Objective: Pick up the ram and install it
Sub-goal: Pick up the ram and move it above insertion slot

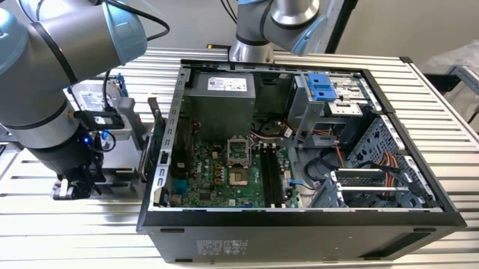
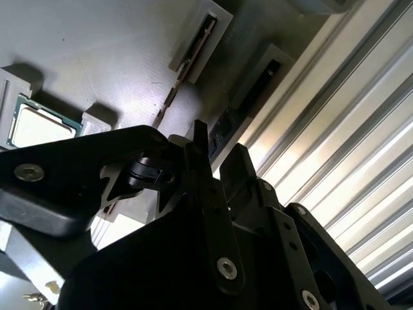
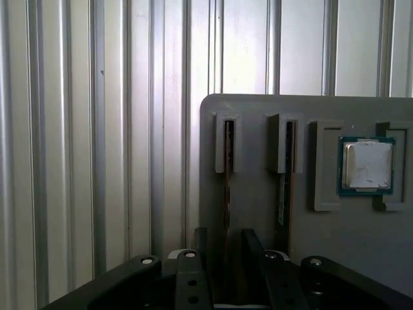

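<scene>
In both wrist views, two ram sticks stand on edge in slots of a grey holder plate (image 3: 258, 110). The ram (image 3: 227, 161) nearest the plate's edge runs between the fingers of my gripper (image 3: 225, 236). The fingers stand either side of it with a gap, so the gripper is open. The second wrist view shows that same ram (image 2: 255, 87) leading into the gripper (image 2: 219, 152), with the other stick (image 2: 187, 64) beside it. In the exterior view my gripper (image 1: 73, 189) hangs low over the holder, at the exterior view's left of the open computer case (image 1: 299, 230).
A small square silver-topped chip (image 3: 366, 165) lies in a recess of the same plate. Inside the case, the motherboard's long black memory slots (image 1: 271, 174) lie near the middle. A silver drive (image 1: 93, 101) stands behind my arm. Another arm's base (image 1: 258, 33) stands behind the case. The table is ribbed metal.
</scene>
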Action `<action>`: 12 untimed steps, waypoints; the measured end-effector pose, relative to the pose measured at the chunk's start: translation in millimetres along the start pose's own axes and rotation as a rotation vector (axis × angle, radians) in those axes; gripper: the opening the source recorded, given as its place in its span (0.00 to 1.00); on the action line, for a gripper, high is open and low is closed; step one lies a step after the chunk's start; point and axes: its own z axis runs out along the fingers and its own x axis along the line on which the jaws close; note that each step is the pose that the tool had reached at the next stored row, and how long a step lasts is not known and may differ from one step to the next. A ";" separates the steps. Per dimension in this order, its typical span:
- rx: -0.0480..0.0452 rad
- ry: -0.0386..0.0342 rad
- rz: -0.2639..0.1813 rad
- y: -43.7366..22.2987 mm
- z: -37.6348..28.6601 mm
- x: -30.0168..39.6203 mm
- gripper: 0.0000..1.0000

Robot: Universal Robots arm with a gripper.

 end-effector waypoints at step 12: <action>0.0000 0.0000 0.000 0.0 0.0 0.4 0.00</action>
